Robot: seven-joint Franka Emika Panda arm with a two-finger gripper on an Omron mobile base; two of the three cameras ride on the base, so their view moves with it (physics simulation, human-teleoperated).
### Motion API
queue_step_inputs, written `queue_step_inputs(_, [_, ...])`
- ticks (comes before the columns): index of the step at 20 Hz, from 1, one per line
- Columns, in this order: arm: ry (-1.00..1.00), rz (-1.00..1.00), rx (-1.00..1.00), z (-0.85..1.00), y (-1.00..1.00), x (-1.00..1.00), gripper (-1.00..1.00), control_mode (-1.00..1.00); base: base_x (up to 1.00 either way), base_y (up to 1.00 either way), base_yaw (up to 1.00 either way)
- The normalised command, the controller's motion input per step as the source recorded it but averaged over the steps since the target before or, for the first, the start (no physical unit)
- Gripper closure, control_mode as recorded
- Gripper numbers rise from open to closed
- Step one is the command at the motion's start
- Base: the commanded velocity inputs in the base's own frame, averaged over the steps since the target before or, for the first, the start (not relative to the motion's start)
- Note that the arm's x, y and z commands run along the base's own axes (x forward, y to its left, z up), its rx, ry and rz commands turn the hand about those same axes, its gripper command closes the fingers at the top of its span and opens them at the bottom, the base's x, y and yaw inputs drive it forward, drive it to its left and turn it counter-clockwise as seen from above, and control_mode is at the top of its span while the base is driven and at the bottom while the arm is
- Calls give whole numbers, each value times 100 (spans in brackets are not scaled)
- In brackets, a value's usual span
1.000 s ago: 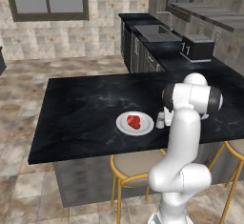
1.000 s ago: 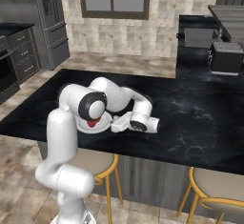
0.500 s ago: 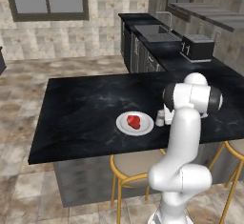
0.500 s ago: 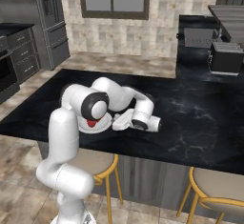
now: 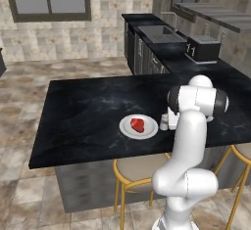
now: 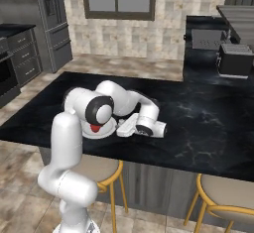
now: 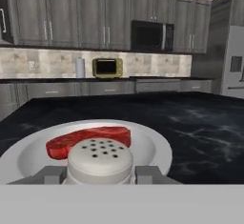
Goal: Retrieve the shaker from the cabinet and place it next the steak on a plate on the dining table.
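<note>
Gripper [image 7: 100, 176] clamped on shaker [image 7: 99, 161] | shaker held low at plate [image 5: 126, 128] edge nearest the arm, beside steak [image 5: 138, 125] | plate near dining table [image 5: 88, 106] front edge | lowered for set-down, apparently

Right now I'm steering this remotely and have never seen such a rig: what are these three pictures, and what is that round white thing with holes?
The white jointed arm is the robot. Two pictures come from cameras on its base, behind it to the left and right; the third looks along its hand. The arm reaches low over the black marbled stone island. On it lies a round white plate with a small red steak. The holed thing is the cap of a small whitish-grey shaker, gripped between the hand's two fingers, low beside the plate. Whether it already rests on the stone cannot be told.
</note>
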Motion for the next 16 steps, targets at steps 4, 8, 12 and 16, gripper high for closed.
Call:
queue_step_inputs(4, [0, 0, -2, -49, 16, -2, -100, -100, 0, 0, 0])
queue_step_inputs(8, [0, 0, 1, -12, 2, -6, -100, -100, 0, 0, 0])
queue_step_inputs(12, [1, 0, 6, 0, 0, -9, -100, -100, 0, 0, 0])
queue_step_inputs(16, [-5, 0, 4, 0, -14, -18, -100, -100, 0, 0, 0])
